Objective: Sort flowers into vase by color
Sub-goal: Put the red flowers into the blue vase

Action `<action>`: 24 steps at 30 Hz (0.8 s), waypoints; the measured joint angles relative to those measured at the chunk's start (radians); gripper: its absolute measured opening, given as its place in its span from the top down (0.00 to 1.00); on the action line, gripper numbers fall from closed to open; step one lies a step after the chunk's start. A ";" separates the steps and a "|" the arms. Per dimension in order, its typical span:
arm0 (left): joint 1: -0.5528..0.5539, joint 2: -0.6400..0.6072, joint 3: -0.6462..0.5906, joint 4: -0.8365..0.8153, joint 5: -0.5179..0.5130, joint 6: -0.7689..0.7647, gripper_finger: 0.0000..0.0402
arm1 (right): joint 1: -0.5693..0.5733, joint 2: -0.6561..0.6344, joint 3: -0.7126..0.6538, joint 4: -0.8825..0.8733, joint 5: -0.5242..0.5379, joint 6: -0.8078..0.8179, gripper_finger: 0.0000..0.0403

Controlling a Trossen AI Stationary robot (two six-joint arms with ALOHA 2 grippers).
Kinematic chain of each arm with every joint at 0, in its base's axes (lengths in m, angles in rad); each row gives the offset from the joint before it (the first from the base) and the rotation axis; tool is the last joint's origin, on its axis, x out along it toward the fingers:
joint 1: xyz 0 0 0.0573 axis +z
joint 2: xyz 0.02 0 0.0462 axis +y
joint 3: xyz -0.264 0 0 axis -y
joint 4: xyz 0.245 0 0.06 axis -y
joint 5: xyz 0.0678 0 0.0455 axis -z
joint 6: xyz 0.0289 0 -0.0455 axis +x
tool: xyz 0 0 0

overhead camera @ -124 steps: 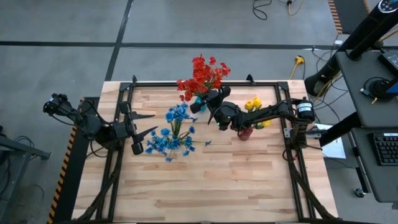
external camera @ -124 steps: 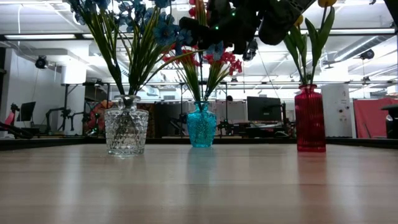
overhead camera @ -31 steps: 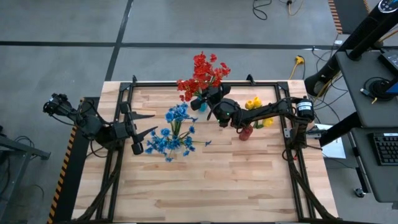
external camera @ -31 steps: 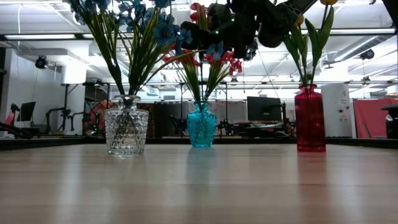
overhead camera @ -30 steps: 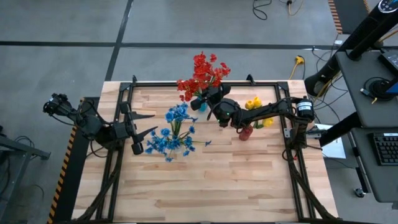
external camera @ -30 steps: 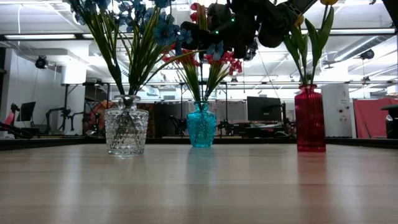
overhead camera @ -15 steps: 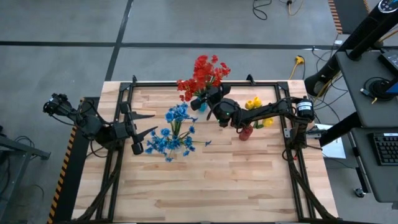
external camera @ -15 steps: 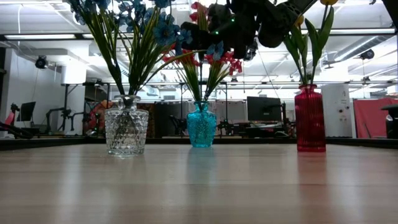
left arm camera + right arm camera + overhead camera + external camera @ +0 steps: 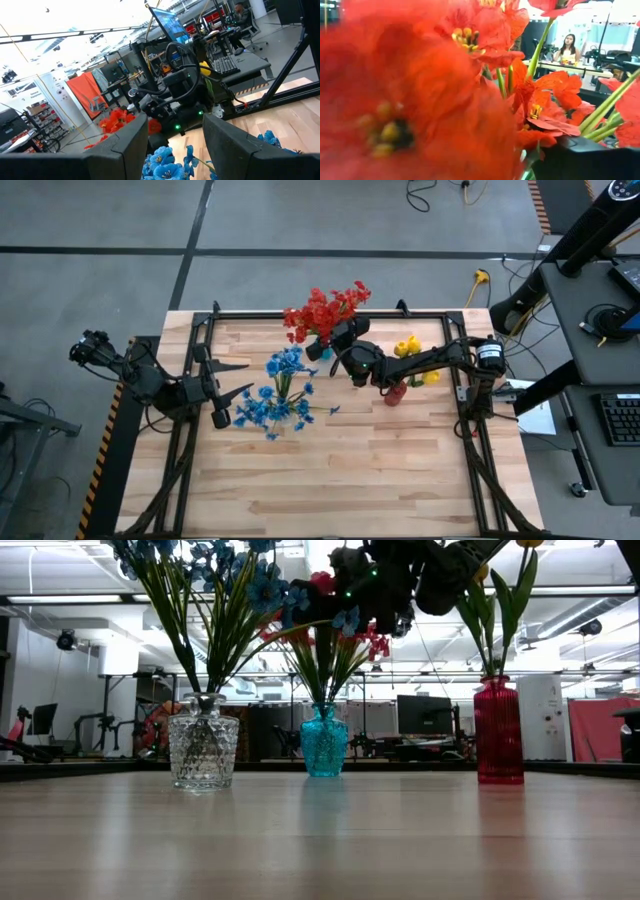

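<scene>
Red flowers (image 9: 322, 310) stand in a teal vase (image 9: 324, 742) at the table's far middle and fill the right wrist view (image 9: 470, 75). My right gripper (image 9: 338, 342) is level, right at their stalks above that vase. Whether it touches them is hidden behind the blooms. Blue flowers (image 9: 280, 392) stand in a clear glass vase (image 9: 203, 750). Yellow flowers (image 9: 408, 348) stand in a red vase (image 9: 498, 730). At the table's left, my left gripper (image 9: 238, 377) is open and raised, with nothing between its fingers (image 9: 175, 145).
A black frame (image 9: 300, 312) runs around the table's far and side edges. The three vases stand in a row across the table's far half. The wooden tabletop (image 9: 340, 480) toward the near edge is bare. A person (image 9: 568, 47) sits far off in the room.
The red flowers at my right gripper have shifted. From above their heads have drawn in toward the teal vase. In the low view one red head has sunk lower among the stalks. Neither arm has changed place.
</scene>
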 joint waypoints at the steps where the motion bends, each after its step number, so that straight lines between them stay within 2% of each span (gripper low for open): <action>1: 0.000 0.000 0.000 0.000 0.000 0.000 0.57 | 0.004 0.000 0.000 -0.002 0.000 0.000 0.52; 3: 0.000 0.000 0.000 0.000 0.000 0.000 0.57 | 0.012 0.000 0.000 -0.003 0.006 -0.007 0.50; 9: 0.000 0.000 0.000 -0.001 0.000 0.000 0.57 | 0.043 -0.014 0.000 -0.003 0.109 -0.096 0.42; 15: 0.000 0.000 0.000 -0.004 0.000 0.000 0.57 | 0.072 -0.057 0.001 -0.060 0.115 -0.113 0.34; 18: 0.000 0.000 0.000 -0.004 0.000 -0.001 0.57 | 0.072 -0.070 0.031 -0.190 0.128 -0.067 0.31; 24: 0.000 0.000 0.000 -0.004 0.000 -0.007 0.57 | 0.071 -0.074 0.172 -0.591 0.129 0.098 0.24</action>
